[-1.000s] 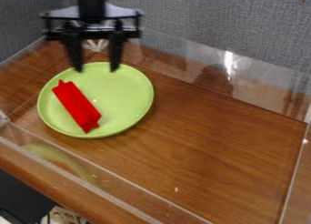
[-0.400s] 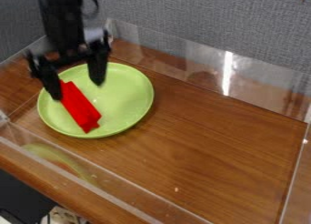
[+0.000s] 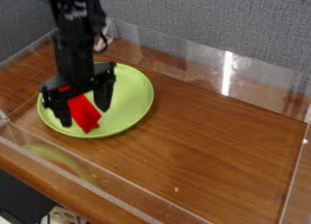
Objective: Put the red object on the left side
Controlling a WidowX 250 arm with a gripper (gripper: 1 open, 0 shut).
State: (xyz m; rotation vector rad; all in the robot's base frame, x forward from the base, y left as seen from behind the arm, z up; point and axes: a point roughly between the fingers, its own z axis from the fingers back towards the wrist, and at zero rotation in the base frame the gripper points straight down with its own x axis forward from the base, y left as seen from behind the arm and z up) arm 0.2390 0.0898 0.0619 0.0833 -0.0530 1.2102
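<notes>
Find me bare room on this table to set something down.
The wood right of the green plate, up to the clear edging, looks bare. It's crowded on the plate's left half, where the hand straddles the red block.

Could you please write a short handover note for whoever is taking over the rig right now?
Gripper: open, lowered over the green plate, its fingers around the red block; no grip on it yet.
Red block: lying on the plate, partly hidden by the gripper.
Done: the arm is down at the block, nothing more that I can see.
Left: close on the block, lift it, and put it down on the left side. Which spot on the left is meant, the picture does not show.
</notes>
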